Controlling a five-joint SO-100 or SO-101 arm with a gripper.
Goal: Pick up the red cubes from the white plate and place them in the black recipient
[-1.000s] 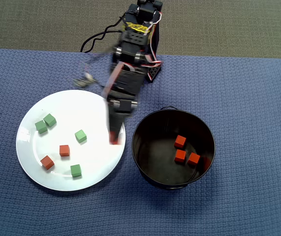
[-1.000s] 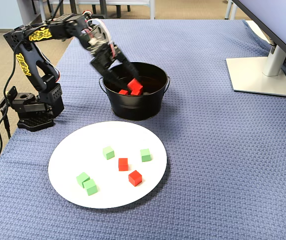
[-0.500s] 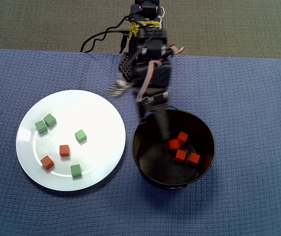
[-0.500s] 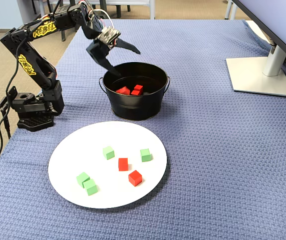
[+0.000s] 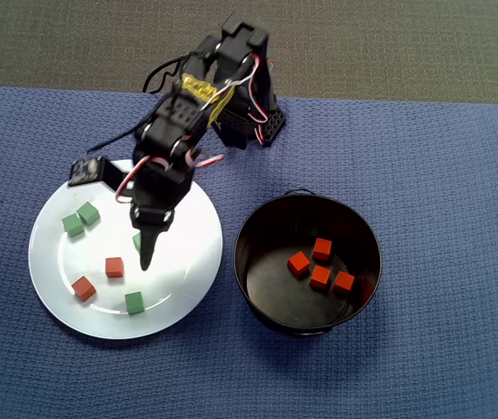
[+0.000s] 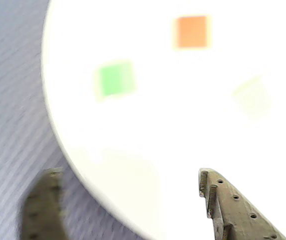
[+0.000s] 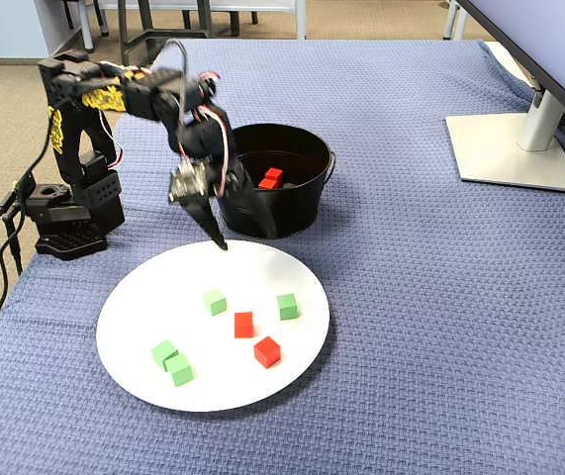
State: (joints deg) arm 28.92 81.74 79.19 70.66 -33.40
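- Gripper [image 5: 146,259] hangs over the white plate [image 5: 57,288] in the overhead view, tip pointing down, holding nothing visible.
- Wrist view: two fingers show at the bottom edge, one [image 6: 235,210] sharp, the other blurred, with a wide gap between them, so the gripper [image 6: 127,200] is spread open and empty.
- Fixed view: gripper [image 7: 215,236] sits above the plate's [image 7: 134,297] far rim, next to the black pot [image 7: 292,213].
- Two red cubes remain on the plate: one [image 5: 114,267] just left of the gripper tip in the overhead view, another [image 5: 84,288] further left and lower.
- Four red cubes lie in the black pot [image 5: 257,262], clustered on its bottom: [image 5: 322,249], [image 5: 298,263], [image 5: 320,278], [image 5: 343,282].
- Green cubes on the plate: a touching pair [image 5: 81,218] at upper left, one [image 5: 134,302] near the lower rim, one partly hidden behind the gripper.
- Pot stands right of the plate in the overhead view, close but apart.
- All rest on a blue woven cloth [image 5: 440,175].
- Wrist view is blurry: one red cube [image 6: 192,31] and a green cube [image 6: 115,79] show on the plate [image 6: 183,125].
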